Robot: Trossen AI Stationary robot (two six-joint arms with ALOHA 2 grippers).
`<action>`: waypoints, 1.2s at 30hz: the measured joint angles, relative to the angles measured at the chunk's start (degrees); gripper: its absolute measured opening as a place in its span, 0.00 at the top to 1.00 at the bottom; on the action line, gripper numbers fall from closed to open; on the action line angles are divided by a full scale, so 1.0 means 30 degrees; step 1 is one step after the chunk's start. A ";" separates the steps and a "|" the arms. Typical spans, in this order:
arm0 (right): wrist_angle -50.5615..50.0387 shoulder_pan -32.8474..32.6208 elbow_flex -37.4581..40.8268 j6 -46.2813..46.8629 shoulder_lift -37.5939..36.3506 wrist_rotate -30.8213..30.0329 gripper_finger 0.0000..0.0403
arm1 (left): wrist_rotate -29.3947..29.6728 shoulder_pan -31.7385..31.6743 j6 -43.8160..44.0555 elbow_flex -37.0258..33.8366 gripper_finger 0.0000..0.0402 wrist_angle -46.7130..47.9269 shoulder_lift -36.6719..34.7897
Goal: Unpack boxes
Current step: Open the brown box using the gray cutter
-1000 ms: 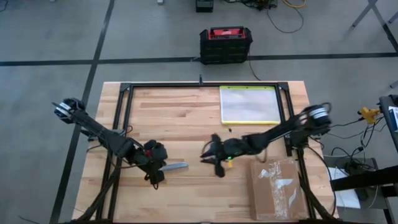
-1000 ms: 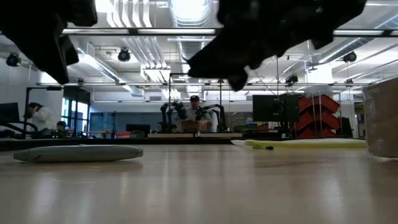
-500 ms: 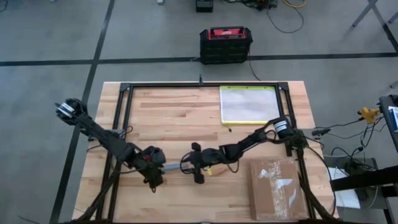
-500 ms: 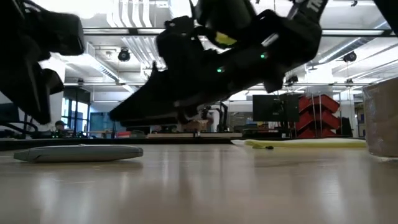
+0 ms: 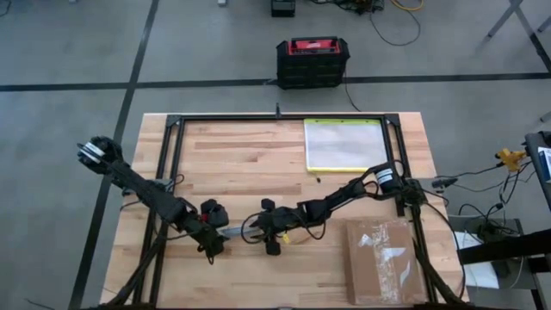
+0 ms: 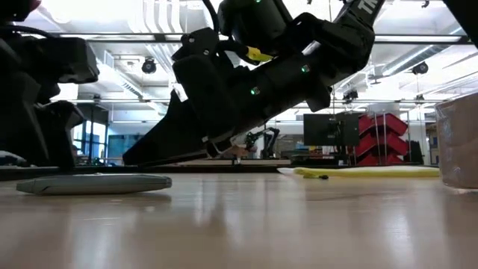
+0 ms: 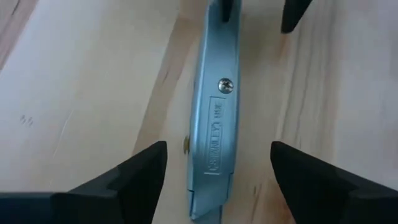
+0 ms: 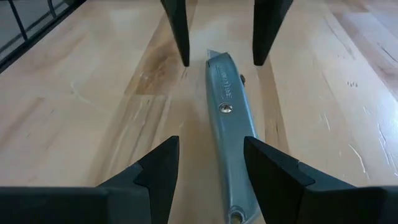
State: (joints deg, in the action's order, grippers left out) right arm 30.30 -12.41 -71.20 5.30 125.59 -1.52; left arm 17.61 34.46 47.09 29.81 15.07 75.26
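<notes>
Right gripper, fingers apart, straddles the utility knife at lower centre; close squarely on its handle. Left gripper stands open.

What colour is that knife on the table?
Silvery grey metal knife, clearest in the right wrist view.
</notes>
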 joint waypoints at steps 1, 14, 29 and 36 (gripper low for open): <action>-0.0004 0.0025 0.0000 0.0004 -0.0003 0.0000 0.58 | 0.0000 0.0000 0.0000 -0.0106 0.33 0.0000 0.0000; -0.3793 -0.0245 0.0007 0.0003 -0.1360 -0.3015 0.58 | 0.0682 0.0313 0.0305 0.0397 0.35 -0.2013 0.3521; -0.7111 -0.1835 0.0036 0.0422 -0.4409 -0.3045 0.59 | -0.0226 0.0838 0.0784 0.1730 0.35 0.2529 0.2919; -0.7010 -0.2616 -0.0123 0.0866 -0.4542 -0.3241 0.60 | 0.0511 0.0900 0.1713 0.0530 0.36 0.0915 0.2864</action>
State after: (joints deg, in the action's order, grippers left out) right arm 9.28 -20.26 -71.57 7.90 111.96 -11.24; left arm 19.14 37.16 52.23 31.39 17.82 83.86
